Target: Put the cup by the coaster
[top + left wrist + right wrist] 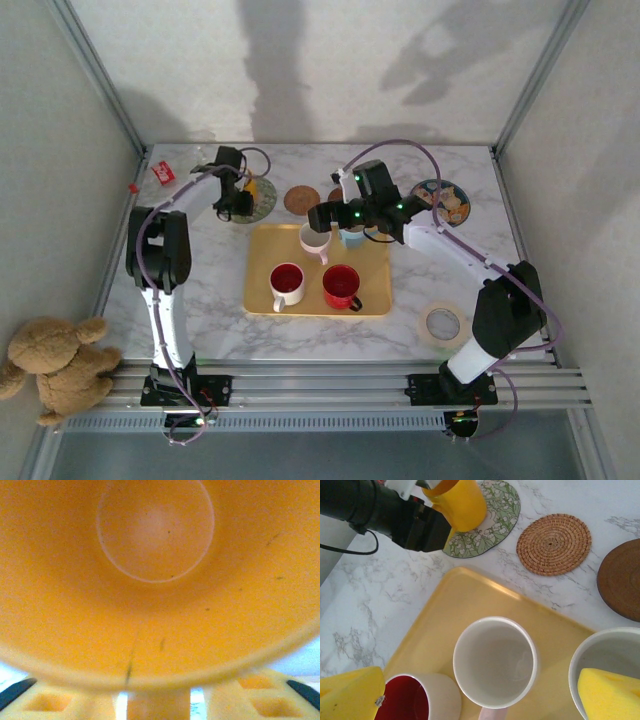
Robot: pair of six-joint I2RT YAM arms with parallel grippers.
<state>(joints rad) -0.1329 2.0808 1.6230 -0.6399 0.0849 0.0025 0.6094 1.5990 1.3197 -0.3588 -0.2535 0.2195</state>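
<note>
While your left gripper (240, 204) is at the yellow cup (462, 505), upright on the floral coaster (496, 521) far-left on desk (450, 270), grip can't be told; right gripper (480, 680), released, hangs over tray (445, 610), farther off.

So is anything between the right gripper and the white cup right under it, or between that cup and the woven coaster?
Nothing visible does. The open right gripper hangs directly over the white cup with a free gap between. From that cup to the woven coaster lie only bare tray and marble table.
</note>
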